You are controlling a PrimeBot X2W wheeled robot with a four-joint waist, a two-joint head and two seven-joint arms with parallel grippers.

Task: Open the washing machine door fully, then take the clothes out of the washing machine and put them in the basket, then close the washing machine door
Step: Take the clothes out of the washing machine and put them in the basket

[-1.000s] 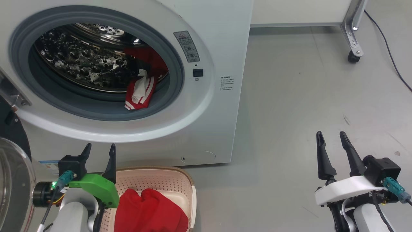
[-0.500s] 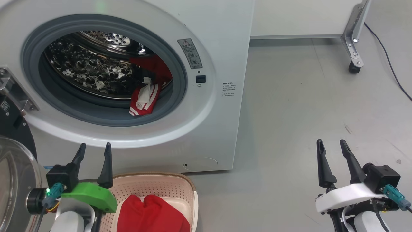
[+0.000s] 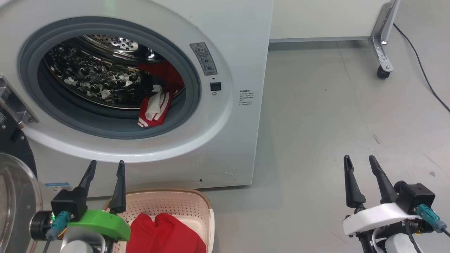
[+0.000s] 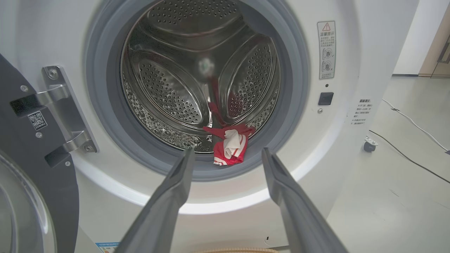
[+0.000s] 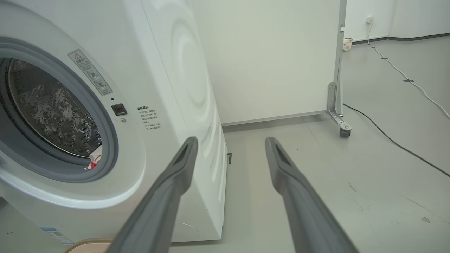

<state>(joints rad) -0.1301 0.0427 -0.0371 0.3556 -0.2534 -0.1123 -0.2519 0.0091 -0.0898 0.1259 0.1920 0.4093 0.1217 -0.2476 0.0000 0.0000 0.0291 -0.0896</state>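
The left tool [image 3: 107, 162] and right tool [image 3: 359, 157] were both released, holding nothing. Red clothes [image 3: 154, 107] lay at the washing machine's [image 3: 242, 42] grey ring [image 3: 105, 129], others in the basket [image 3: 165, 202].

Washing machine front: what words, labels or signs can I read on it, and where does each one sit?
Label on the washing machine, right of its opening: red warning triangle, Chinese heading, two pictograms; characters too small to read.
Printed block further right: Chinese lines, too small.
White sticker on the door: QR code, print unreadable.
Blue sticker low on the front: blurred.
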